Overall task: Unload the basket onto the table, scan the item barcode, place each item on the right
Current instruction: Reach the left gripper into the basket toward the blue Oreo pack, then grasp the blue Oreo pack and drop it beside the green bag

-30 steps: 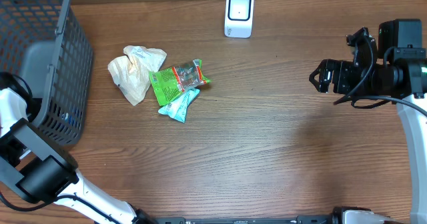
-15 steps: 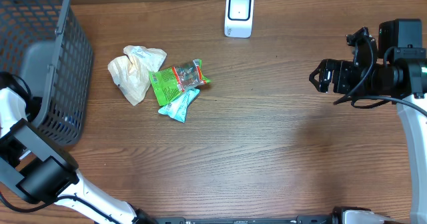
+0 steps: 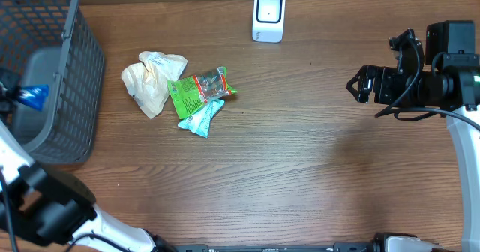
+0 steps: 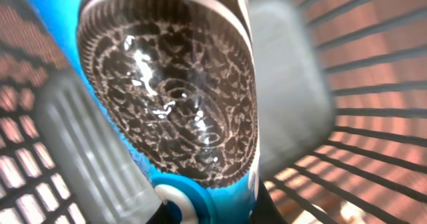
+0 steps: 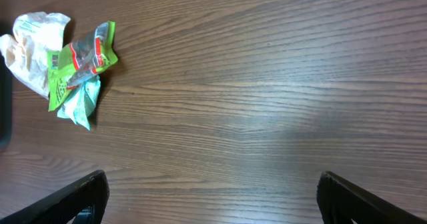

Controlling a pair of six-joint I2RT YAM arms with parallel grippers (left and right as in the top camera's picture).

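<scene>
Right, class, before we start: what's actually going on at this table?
The left tool is inside the grey basket, shut on a blue cookie packet. The right tool hangs open above the right side of the table, holding nothing. A small pile of snack packets lies on the wood beside the basket, and the white scanner stands at the far edge. Nothing is in front of the scanner, so the scan is not yet done.

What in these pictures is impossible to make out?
- Barcode on the blue cookie packet: the left wrist view is too close and blurred; overhead it is only a small speck in the basket.
- Print on the green packet: too small overhead and in the right wrist view.
- Face of the scanner: too small overhead.
</scene>
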